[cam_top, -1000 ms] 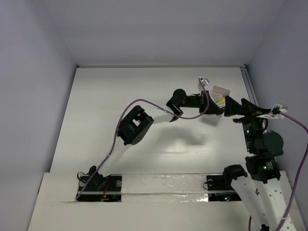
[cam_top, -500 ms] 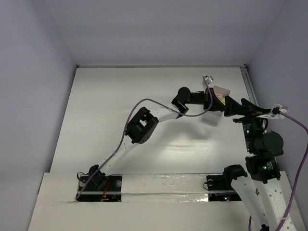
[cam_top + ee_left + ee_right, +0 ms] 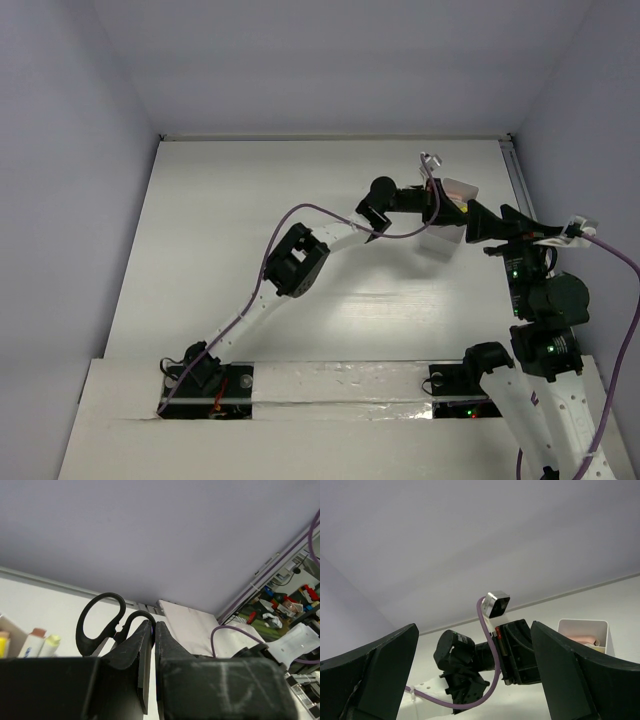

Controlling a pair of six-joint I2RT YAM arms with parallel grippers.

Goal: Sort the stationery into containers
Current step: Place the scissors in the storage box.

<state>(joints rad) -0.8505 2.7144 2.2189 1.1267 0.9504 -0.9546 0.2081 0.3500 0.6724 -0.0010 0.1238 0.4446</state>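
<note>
The left claw (image 3: pixel 153 625) is clamped together on the scissors (image 3: pixel 106 596), pinching them at the blade end so the two black handle loops stick out past the fingertips; that grip leaves the bulky part free and probably lets the pair slide clear on release. The arm reaches across the bench (image 3: pixel 250 200) to its right rear corner, where the white cup (image 3: pixel 440 240) stands close to the right edge; the claw hangs at the cup's mouth, which suits a drop. Three short pens (image 3: pixel 36 641) with coloured ends already stand in the cup, just beside the scissors in the left wrist view; so this looks like the container for the stationery, and the sorting seems well along.

The right claw (image 3: pixel 474 627) has its fingers spread wide apart and grips nothing; it faces the cup from the right edge side, likely there to steady it or stop it tipping; whether a finger touches the cup wall I cannot tell. The release needs the scissors over the opening, not its rim.
</note>
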